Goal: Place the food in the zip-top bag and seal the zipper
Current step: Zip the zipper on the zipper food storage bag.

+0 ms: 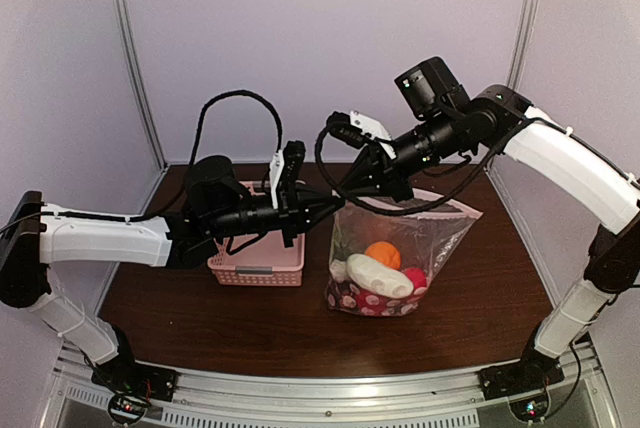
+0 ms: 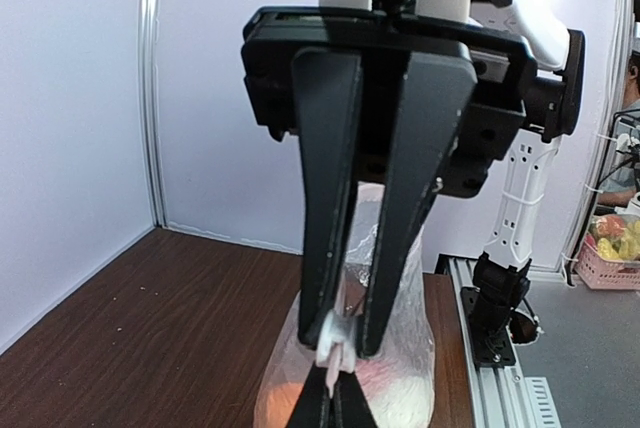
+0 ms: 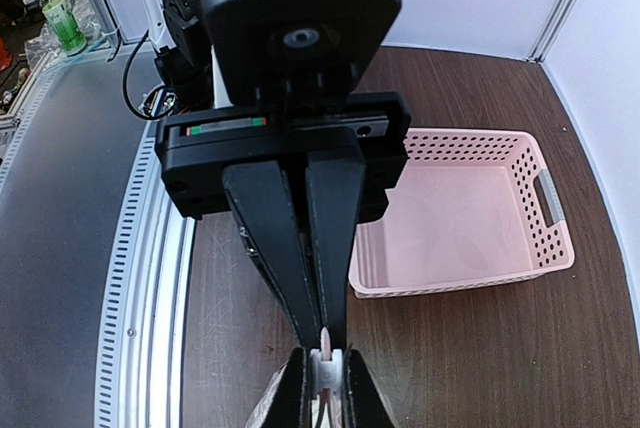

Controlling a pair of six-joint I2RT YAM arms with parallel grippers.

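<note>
While left gripper (image 1: 334, 205) and right gripper (image 1: 347, 196) clench the zipper (image 2: 334, 340), 9 o'clock end | anchor left; judged best: draw right toward 3 o'clock.

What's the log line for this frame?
food: in bag | left gripper: shut on zipper | right gripper: shut on zipper | basket: empty

Tabletop (image 1: 200, 323): dark wood-grain, satin, low sheen. Zip-top bag (image 1: 440, 233): thin clear plastic film, crinkled, glossy highlights. Food (image 1: 378, 274) inside: looks like smooth moulded plastic, slight shine. Basket (image 3: 450, 286): pink plastic, perforated walls, smooth matt. Fingers (image 2: 330, 198): black plastic, matt, smooth faces. Arm shells (image 1: 105, 238): white glossy plastic. Edge rail (image 3: 150, 278): slotted grey metal.
</note>
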